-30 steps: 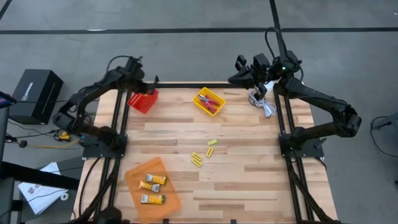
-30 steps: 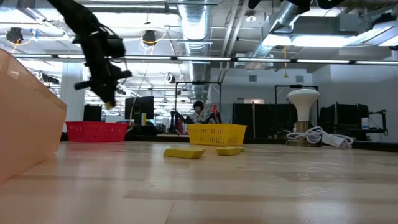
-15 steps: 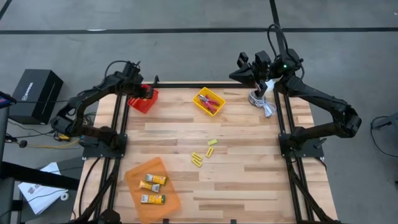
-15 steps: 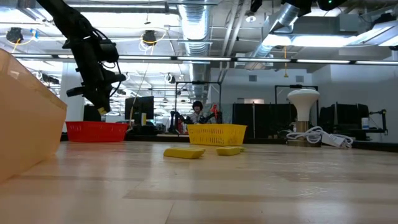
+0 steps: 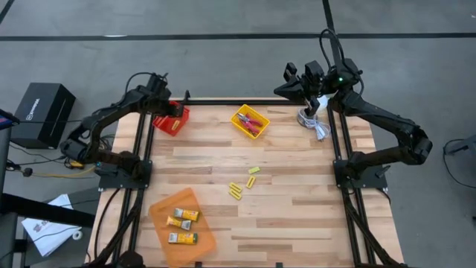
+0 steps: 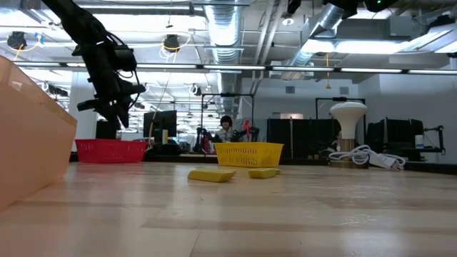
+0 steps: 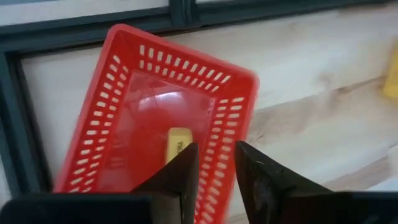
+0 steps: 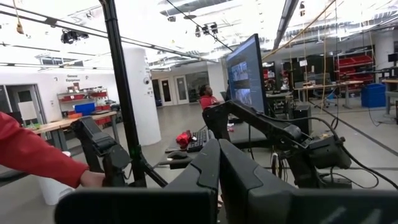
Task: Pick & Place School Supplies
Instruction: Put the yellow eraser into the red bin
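A small yellow pack (image 7: pixel 178 144) lies on the floor of the red tray (image 7: pixel 133 81) at the bench's (image 5: pixel 297 216) far left corner, its long axis running along the tray's length; dark lettering runs down its face but is too small to read. The left hand (image 7: pixel 214 163) hangs just above the tray, its fingers (image 7: pixel 177 176) released with a narrow gap and nothing between them. A second ago it was over the tray holding the pack; it has now let go, and the pack shows in the tray from above.

A few more yellow packs (image 5: pixel 244 184) lie loose near the bench's middle, pointing different ways. Three yellow-and-white packs (image 5: pixel 182 221) rest in the orange tray (image 5: pixel 158 211) at the near left corner. Red-handled tools (image 5: pixel 253 123) lie in the yellow tray (image 5: pixel 242 114) at the far edge.

The right hand (image 8: pixel 219 163) waits raised past the far right corner, above a white lamp (image 6: pixel 348 112) and its cable, fingers pressed together on nothing.
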`<control>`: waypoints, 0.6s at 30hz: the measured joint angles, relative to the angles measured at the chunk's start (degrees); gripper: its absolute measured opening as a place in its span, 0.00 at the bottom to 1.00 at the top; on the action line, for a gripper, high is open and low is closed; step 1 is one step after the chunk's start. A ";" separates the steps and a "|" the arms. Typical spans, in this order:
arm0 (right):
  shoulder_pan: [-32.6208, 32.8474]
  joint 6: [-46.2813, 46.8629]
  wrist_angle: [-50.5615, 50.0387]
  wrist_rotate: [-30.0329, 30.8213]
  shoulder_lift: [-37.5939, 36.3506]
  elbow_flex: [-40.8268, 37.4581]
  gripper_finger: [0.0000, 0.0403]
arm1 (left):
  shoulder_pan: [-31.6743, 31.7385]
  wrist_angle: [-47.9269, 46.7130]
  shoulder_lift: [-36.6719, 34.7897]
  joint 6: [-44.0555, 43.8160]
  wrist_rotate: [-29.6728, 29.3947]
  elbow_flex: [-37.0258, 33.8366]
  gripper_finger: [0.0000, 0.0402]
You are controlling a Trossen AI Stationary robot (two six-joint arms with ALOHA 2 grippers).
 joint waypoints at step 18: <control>0.04 -0.03 0.44 3.48 0.00 2.24 0.00 | -22.34 62.76 -8.62 -28.14 17.19 0.15 0.25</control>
